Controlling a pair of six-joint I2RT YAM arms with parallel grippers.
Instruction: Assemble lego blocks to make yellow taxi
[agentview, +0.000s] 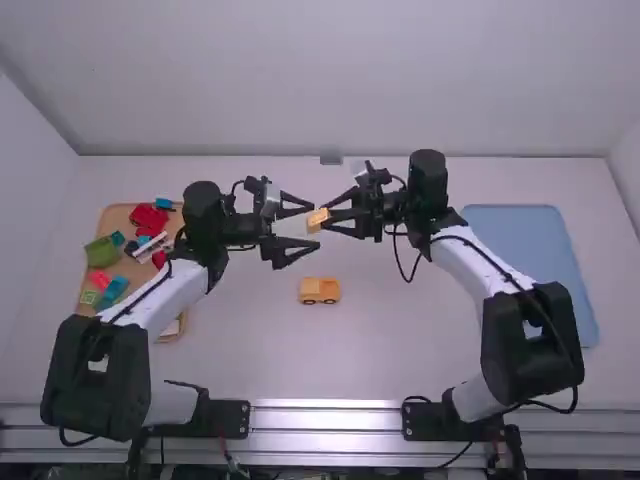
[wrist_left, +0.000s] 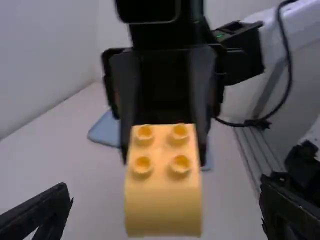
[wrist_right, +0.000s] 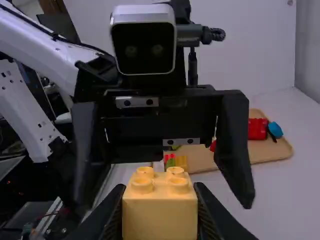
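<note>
note yellow car (agentview: 320, 290), partly built, on surface (agentview: 390, 350). confirm yellow block (wrist_left: 162, 210) clamped in right tool (agentview: 326, 217), with left tool (agentview: 314, 226) spread and empty. remaining: fit block to car, likely as roof.

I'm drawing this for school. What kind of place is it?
Probably a robot lab: a left arm and a right arm stand at a white table, with a tray of toy blocks.
</note>
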